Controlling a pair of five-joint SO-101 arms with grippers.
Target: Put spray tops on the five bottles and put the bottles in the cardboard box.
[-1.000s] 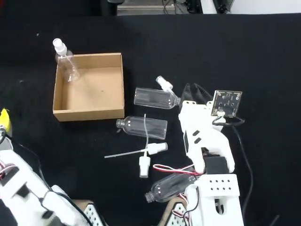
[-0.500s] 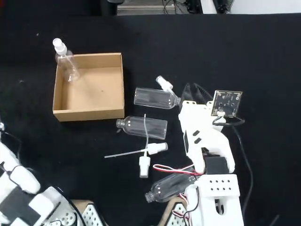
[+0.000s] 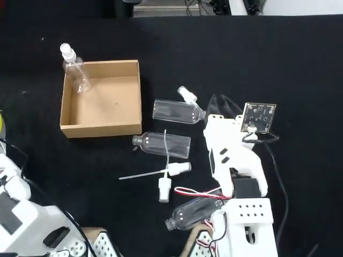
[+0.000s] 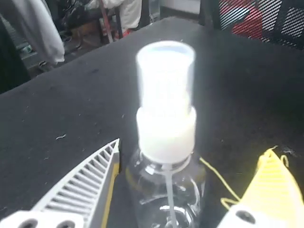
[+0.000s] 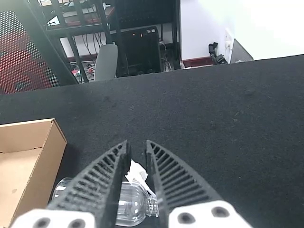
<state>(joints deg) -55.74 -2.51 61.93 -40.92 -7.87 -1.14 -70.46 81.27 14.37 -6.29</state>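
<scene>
Two of five bottles wear spray tops, by my count. The boxed bottle [image 3: 75, 68] leans in a corner of the cardboard box [image 3: 102, 130]. The other bottle [image 4: 164, 185], also capped, sits betw. the jaws of the left gripper [image 4: 194, 146], which are wide open. Three lie bare on the table [image 3: 278, 64]: upper bottle [image 3: 174, 111], middle bottle [image 3: 163, 145], lower bottle [image 3: 193, 212], w/ three loose spray tops [image 3: 179, 167] nearby. Right gripper [image 5: 137, 142] hangs over the upper bottle's neck, jaws pressed nearly together, holding nothing. Left to do: cap three, box four.
</scene>
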